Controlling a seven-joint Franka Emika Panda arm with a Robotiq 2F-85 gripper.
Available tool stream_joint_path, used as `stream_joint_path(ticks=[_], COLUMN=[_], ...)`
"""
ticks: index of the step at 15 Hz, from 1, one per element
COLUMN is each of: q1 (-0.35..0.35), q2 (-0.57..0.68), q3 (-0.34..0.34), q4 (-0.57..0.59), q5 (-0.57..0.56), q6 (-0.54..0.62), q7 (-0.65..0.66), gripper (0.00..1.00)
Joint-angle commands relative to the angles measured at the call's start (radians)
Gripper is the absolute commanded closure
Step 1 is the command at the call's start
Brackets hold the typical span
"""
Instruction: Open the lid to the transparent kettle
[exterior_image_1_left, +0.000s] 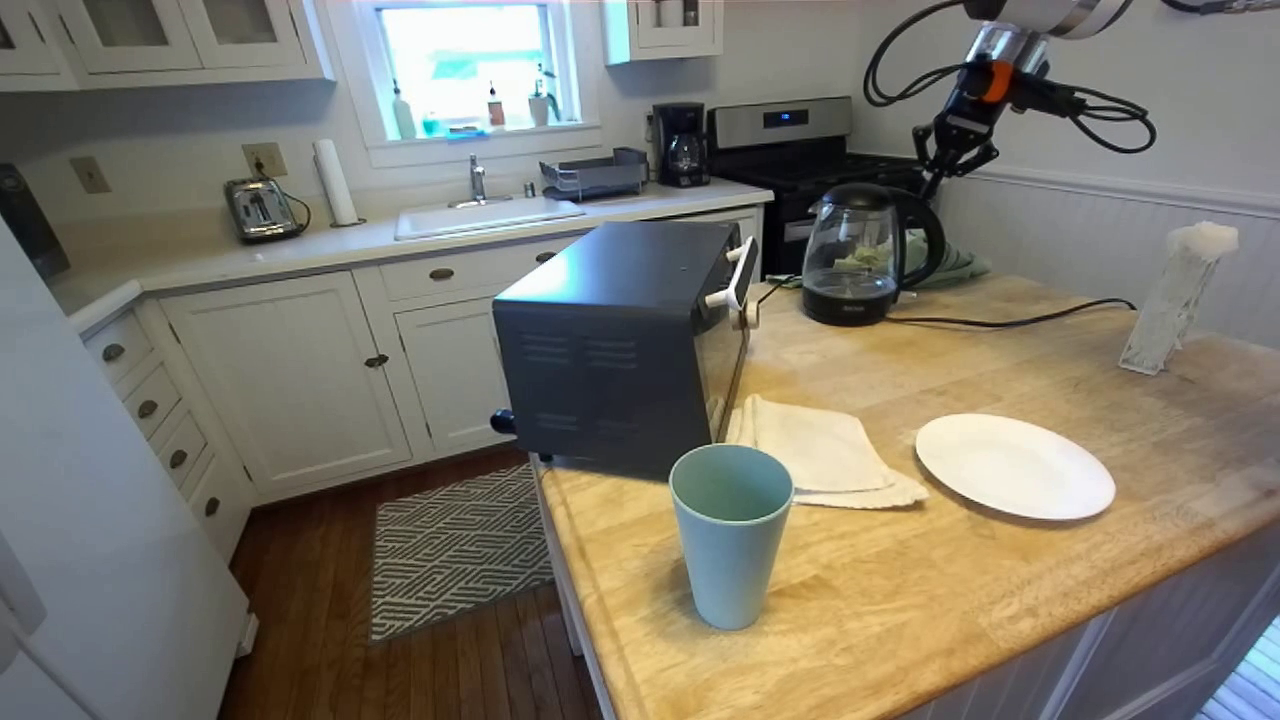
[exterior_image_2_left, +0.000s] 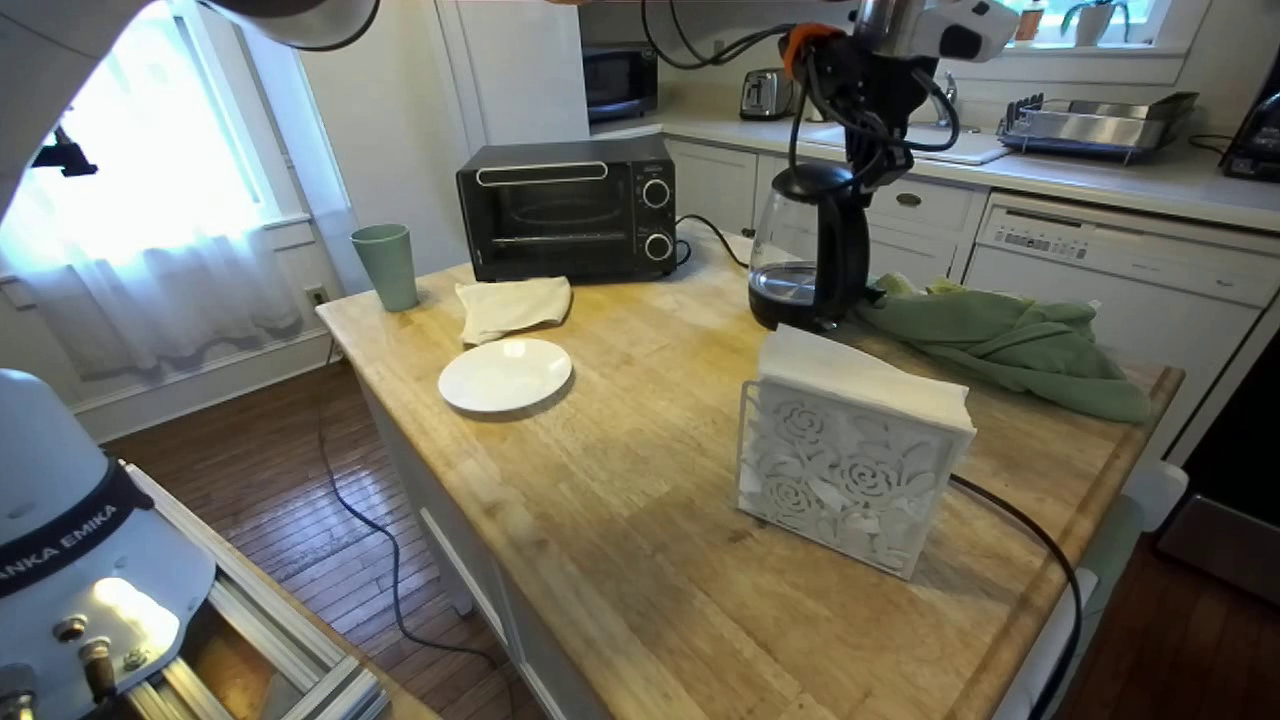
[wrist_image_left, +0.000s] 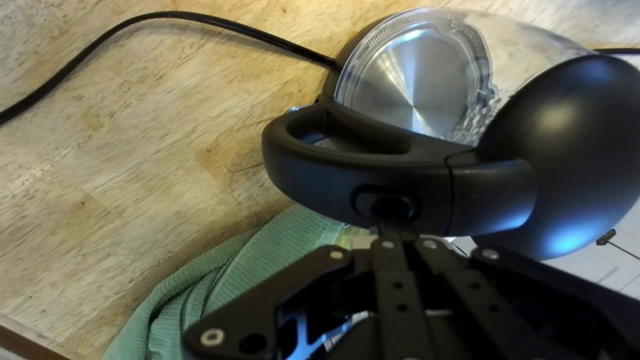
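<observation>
The transparent kettle (exterior_image_1_left: 850, 245) stands upright on the wooden table, with water low inside. It also shows in an exterior view (exterior_image_2_left: 782, 245) and in the wrist view (wrist_image_left: 410, 75). Its round black lid (exterior_image_1_left: 858, 196) is down on top; the lid also shows in the wrist view (wrist_image_left: 565, 135). My gripper (wrist_image_left: 395, 215) is shut, its fingertips together and nothing visible between them. The tips are at the oval button recess on top of the black handle (wrist_image_left: 320, 165) and partly hide it. I cannot tell how hard they press. In an exterior view the gripper (exterior_image_1_left: 932, 188) points down behind the handle.
A green cloth (exterior_image_2_left: 1010, 330) lies beside the kettle, under the gripper. A white napkin holder (exterior_image_2_left: 850, 460), a plate (exterior_image_1_left: 1015, 466), a folded napkin (exterior_image_1_left: 830, 450), a teal cup (exterior_image_1_left: 732, 540) and a black toaster oven (exterior_image_1_left: 610, 350) share the table. A black cord (wrist_image_left: 200, 19) runs from the kettle base.
</observation>
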Motion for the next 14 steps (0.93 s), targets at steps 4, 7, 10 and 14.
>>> stream_joint_path(ticks=[4, 7, 10, 14], q1=[0.057, 0.066, 0.078, 0.088], q2=[0.048, 0.051, 0.051, 0.053], q3=[-0.012, -0.017, -0.024, -0.027], q4=[-0.007, -0.006, -0.017, -0.02], q5=[-0.036, -0.045, -0.054, -0.065], q6=[0.049, 0.046, 0.05, 0.045], q7=[0.031, 0.038, 0.034, 0.041], gripper=[1.0, 1.0, 1.0, 1.0])
